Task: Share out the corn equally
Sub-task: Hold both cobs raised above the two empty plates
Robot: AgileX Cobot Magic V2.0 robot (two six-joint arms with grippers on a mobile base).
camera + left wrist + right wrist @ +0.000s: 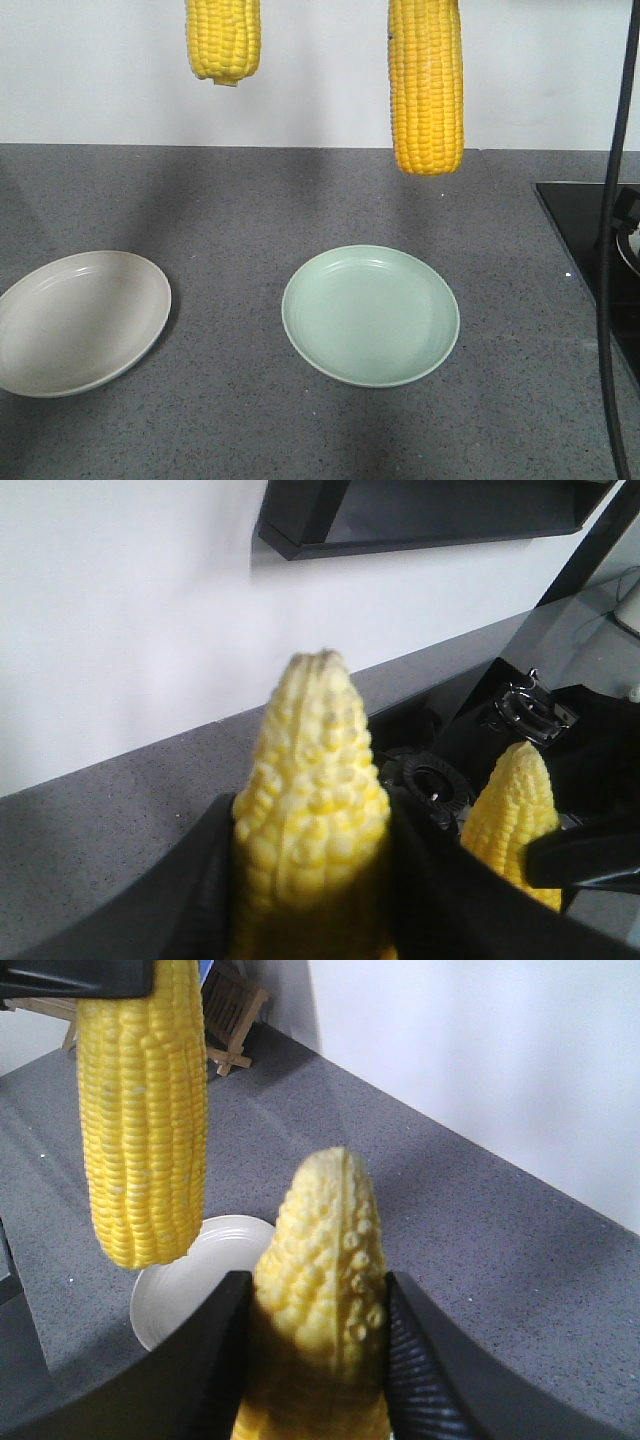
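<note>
Left gripper [310,880] clamps one corn cob [223,40] at upper left, right of the grey plate [80,322]; right gripper [315,1360] clamps another cob [426,85] above the green plate [370,315]; lower each onto its plate, release low

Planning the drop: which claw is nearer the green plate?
Right. The right claw holds the right cob above the green plate's far edge; the left claw holds the left cob farther left, nearer the beige plate.
</note>
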